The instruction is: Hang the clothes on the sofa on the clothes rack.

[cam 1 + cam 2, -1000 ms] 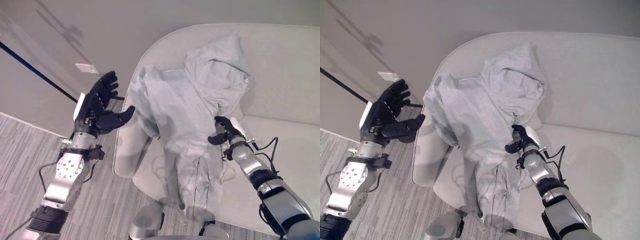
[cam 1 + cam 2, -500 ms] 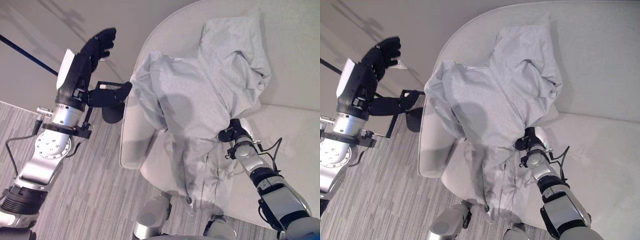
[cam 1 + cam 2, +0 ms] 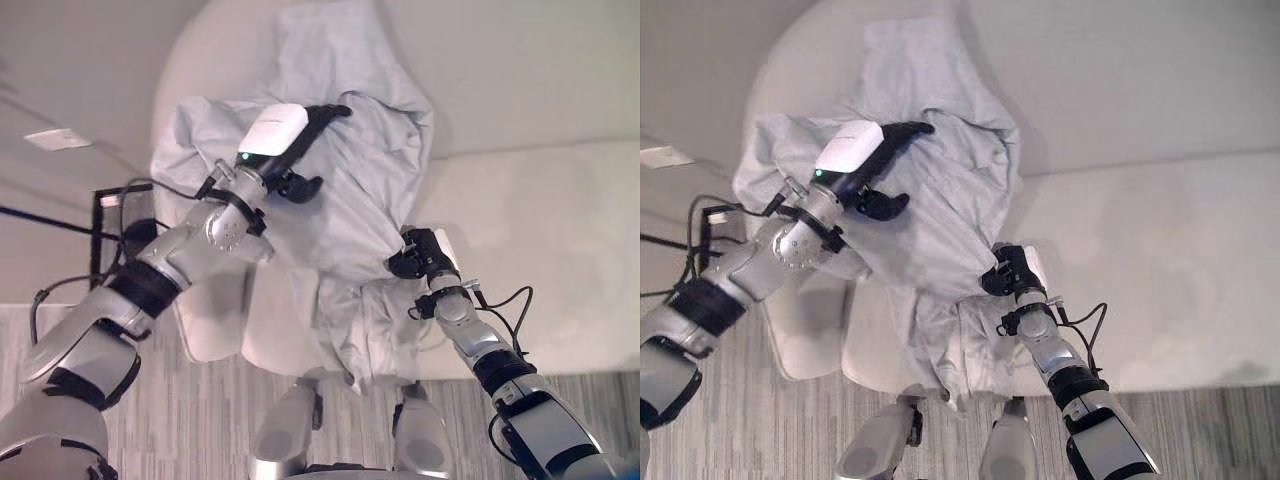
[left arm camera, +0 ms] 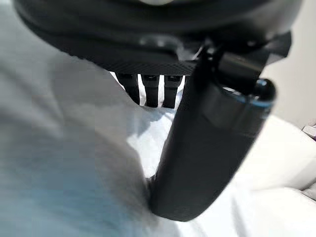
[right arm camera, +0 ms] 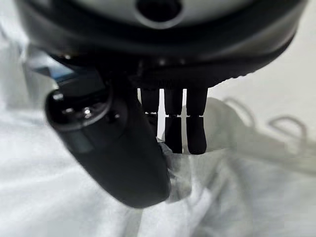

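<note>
My left hand (image 3: 290, 150) had swung from beside the sofa (image 3: 560, 210) onto the grey hoodie (image 3: 370, 190) draped there, fingers straight; right hand (image 3: 418, 254) pinched its edge. Pickup stage, I judged; next, close left and lift.

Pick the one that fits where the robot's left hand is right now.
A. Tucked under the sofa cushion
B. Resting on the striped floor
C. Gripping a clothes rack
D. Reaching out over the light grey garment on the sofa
D: the left hand extends over the garment draped on the sofa.
</note>
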You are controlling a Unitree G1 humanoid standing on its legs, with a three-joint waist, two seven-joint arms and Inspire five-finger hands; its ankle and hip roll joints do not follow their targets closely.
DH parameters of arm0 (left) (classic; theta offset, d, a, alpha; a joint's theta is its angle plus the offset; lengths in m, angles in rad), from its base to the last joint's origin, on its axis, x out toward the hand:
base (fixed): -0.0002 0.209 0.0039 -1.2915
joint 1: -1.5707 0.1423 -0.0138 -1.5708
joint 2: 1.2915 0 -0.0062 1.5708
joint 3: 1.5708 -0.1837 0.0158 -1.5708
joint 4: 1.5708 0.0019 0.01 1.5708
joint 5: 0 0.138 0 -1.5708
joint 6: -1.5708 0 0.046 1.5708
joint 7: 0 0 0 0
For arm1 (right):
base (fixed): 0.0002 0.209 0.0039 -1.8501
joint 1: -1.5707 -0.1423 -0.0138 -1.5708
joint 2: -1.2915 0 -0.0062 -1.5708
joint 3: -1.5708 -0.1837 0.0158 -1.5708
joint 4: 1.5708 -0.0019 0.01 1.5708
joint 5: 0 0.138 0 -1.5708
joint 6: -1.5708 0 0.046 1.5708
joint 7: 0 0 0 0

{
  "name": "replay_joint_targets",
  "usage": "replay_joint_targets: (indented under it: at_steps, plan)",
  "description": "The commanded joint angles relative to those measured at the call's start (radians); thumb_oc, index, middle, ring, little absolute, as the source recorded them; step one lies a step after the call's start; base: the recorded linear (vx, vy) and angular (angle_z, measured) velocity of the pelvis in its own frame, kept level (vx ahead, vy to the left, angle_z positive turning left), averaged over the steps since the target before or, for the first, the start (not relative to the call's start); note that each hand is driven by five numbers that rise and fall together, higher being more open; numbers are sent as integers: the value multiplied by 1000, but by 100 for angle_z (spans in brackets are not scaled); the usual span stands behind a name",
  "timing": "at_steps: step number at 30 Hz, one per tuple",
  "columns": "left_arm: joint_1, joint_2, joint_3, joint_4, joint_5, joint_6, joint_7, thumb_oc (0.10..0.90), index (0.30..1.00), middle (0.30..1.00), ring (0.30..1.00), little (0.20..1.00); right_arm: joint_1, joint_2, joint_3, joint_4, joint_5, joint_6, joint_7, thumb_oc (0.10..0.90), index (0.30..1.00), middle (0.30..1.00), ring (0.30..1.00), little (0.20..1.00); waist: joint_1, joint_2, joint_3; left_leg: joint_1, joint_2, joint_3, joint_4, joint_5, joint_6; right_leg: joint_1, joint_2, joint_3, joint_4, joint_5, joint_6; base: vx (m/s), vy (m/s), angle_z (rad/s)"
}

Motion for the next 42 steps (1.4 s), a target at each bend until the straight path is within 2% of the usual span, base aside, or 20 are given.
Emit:
replay_joint_targets:
  at_steps: [1, 5, 7, 9, 16, 19, 22, 25, 27, 31, 35, 38, 42]
  plan:
    - [-164, 79, 128, 47, 16, 21, 119, 800, 900, 900, 900, 900, 73, -31, -32, -85, 25, -61, -28, 400, 300, 300, 300, 300, -22, -52, -4, 20, -81, 0, 3, -130, 63, -72, 39, 69, 5, 75, -13, 4, -28, -25]
    - [-157, 111, 157, 1, 34, 22, 146, 800, 900, 900, 900, 900, 118, -19, -39, -67, 29, -63, -18, 400, 300, 300, 300, 300, -24, -61, -12, 16, -77, 15, 3, -133, 63, -83, 42, 80, 5, 77, -11, 14, -20, -9]
    - [-137, 118, 193, -48, 25, 15, 160, 800, 900, 900, 900, 900, 139, -14, -39, -57, 25, -60, -14, 400, 300, 300, 300, 300, -26, -60, -14, 15, -79, 15, 3, -134, 62, -85, 42, 78, 5, 75, -11, 16, -15, -6]
    - [-96, 114, 268, -140, 5, 4, 189, 800, 900, 900, 900, 900, 156, -8, -32, -39, 12, -52, -10, 400, 300, 300, 300, 300, -22, -57, -16, 18, -81, 14, 3, -135, 60, -82, 40, 75, 5, 73, -12, 0, 0, 0]
    - [-95, 105, 306, -206, 11, -4, 211, 800, 900, 900, 900, 900, 152, -6, -13, -22, -4, -45, 6, 400, 300, 300, 300, 300, -19, -54, -15, 28, -84, 11, 3, -139, 57, -70, 38, 68, 5, 70, -12, 0, 0, 0]
    - [-97, 132, 328, -241, 28, 0, 224, 800, 900, 900, 900, 900, 145, -3, -7, -13, -5, -44, 9, 400, 300, 300, 300, 300, -13, -51, -13, 32, -84, 9, 3, -141, 56, -67, 39, 67, 5, 71, -11, 0, 0, 0]
    - [-106, 151, 330, -220, 48, 14, 240, 800, 900, 900, 900, 900, 141, -3, -2, -13, -8, -46, 12, 400, 300, 300, 300, 300, -11, -51, -11, 36, -82, 10, 3, -141, 55, -64, 38, 64, 5, 70, -11, 0, 0, 0]
    - [-116, 221, 327, -172, 85, 37, 255, 800, 900, 900, 900, 900, 142, -9, -4, -15, -10, -49, 12, 400, 300, 300, 300, 300, -8, -48, -8, 37, -80, 10, 3, -142, 56, -63, 38, 63, 5, 71, -10, 2, -6, 1]
    - [-98, 235, 332, -161, 78, 37, 249, 800, 900, 900, 900, 900, 142, -9, -4, -13, -9, -49, 13, 400, 300, 300, 300, 300, -8, -48, -7, 38, -79, 12, 3, -142, 56, -63, 38, 62, 5, 72, -10, 0, 0, 0]
    - [14, 292, 363, -108, 44, 28, 209, 800, 900, 900, 900, 900, 149, -9, -23, -15, -4, -48, 15, 400, 300, 300, 300, 300, 0, -43, -1, 38, -78, 14, 3, -139, 56, -64, 37, 63, 5, 74, -11, 2, -1, -1]
    - [195, 246, 464, -140, 6, 15, 191, 800, 900, 900, 900, 900, 153, -4, -42, -11, -6, -40, 3, 400, 300, 300, 300, 300, 10, -37, 6, 36, -79, 13, 3, -137, 56, -68, 37, 62, 5, 73, -12, 3, -2, -3]
    - [347, 179, 533, -214, 11, 3, 158, 800, 900, 900, 900, 900, 159, -3, -59, -18, -17, -30, -4, 400, 300, 300, 300, 300, 16, -36, 9, 34, -80, 13, 3, -138, 57, -72, 37, 65, 5, 74, -15, 0, 0, 0]
    - [466, 57, 582, -313, -23, -17, 140, 800, 900, 900, 900, 900, 160, 1, -71, -20, -32, -18, -16, 400, 300, 300, 300, 300, 28, -37, 14, 29, -83, 7, 3, -137, 59, -73, 39, 65, 5, 73, -18, 2, -3, 1]
